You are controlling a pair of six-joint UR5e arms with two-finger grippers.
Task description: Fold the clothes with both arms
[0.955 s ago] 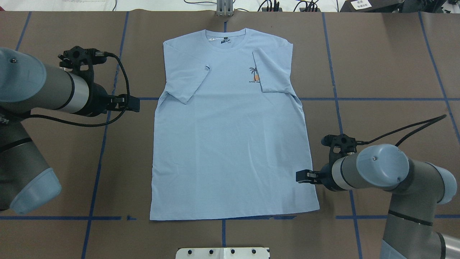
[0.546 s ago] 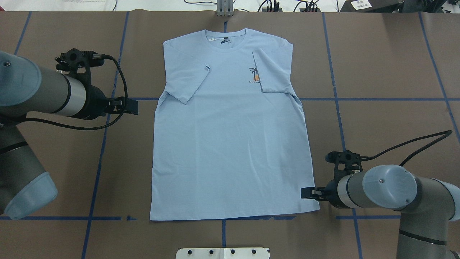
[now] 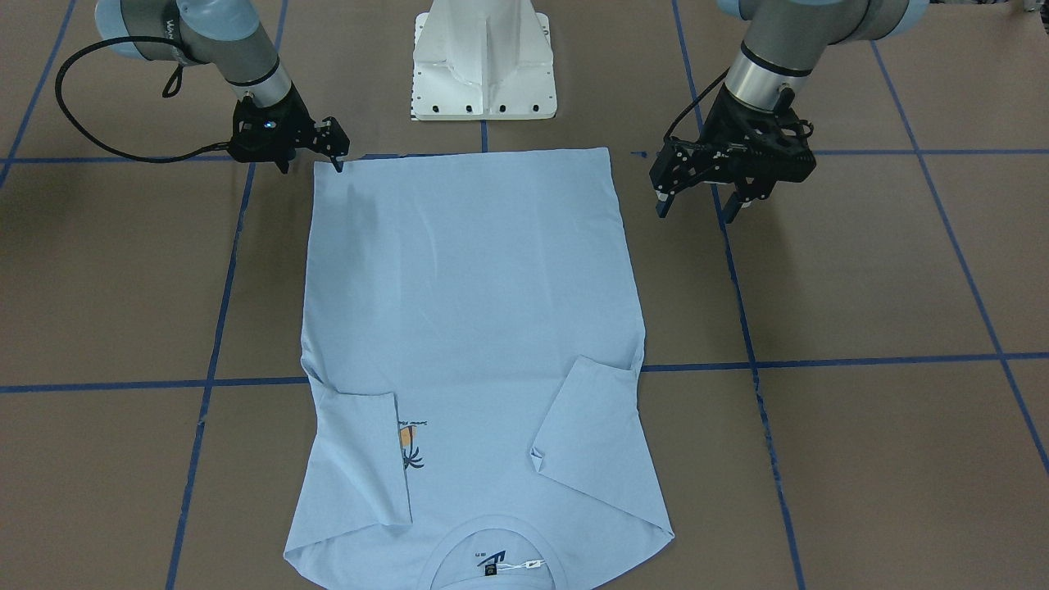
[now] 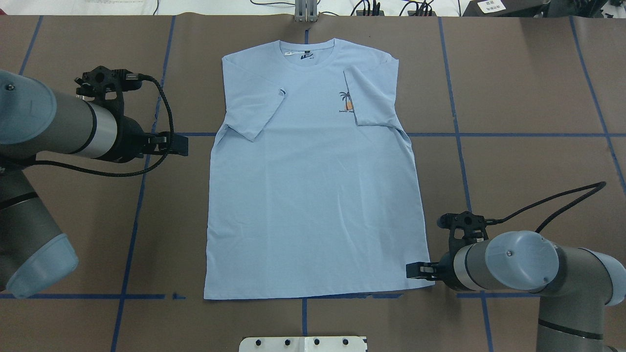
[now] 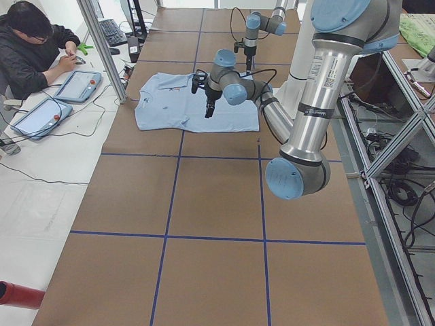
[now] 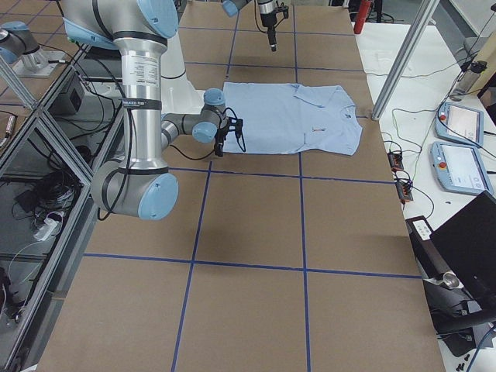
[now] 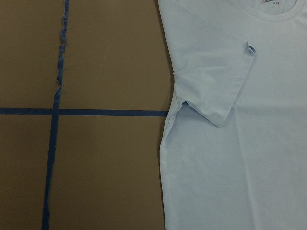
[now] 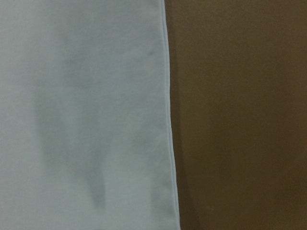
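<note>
Nearest the robot, the white base sits at the table edge. Just beyond it the hem of the pale blue shirt begins; the shirt lies flat and face up on the brown table. The right gripper hangs low at the hem corner on the robot's right, jaws apart and straddling the shirt's side edge, one finger over cloth and the other over bare table. Whether it touches the cloth cannot be told. Farther on, the left gripper hovers beside the opposite side edge, level with the armpit and clear of the cloth, jaws apart on nothing. Blue tape lines cross the table and run under the shirt. Past them both sleeves are folded in onto the chest: the right sleeve covers part of the palm print, and the left sleeve lies slantwise. The collar with its label is at the far end, near a metal bracket and cables. Off the table's far edge a person sits by two tablets.
</note>
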